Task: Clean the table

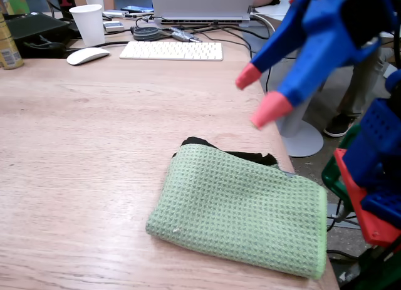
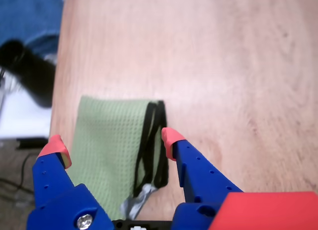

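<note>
Large light-wood table (image 1: 81,146) with pale oak grain: fills most of the fixed view, straight edge running down the right side.

Folded green waffle-weave cloth (image 1: 241,208) with black trim: flat on the table near that right edge, lower right of the fixed view; black edging (image 2: 158,140) visible along one side in the wrist view.

Blue two-finger gripper (image 1: 260,96) with pink-red fingertips (image 2: 171,136): raised above the table, over the cloth, touching nothing; fingers spread wide apart, nothing between them. In the wrist view, cloth seen through the gap between the fingers.

White flat keyboard (image 1: 171,50): far side of the table, centre.
White rounded computer mouse (image 1: 88,56): just left of the keyboard.
White paper cup (image 1: 88,24): upright, behind the mouse.
Grey laptop (image 1: 202,5): behind the keyboard, cables beside it.
Yellow-green drink can (image 1: 7,46): far left edge, partly cut off.
White round pedestal base (image 1: 301,136): on the floor past the table's right edge.
</note>
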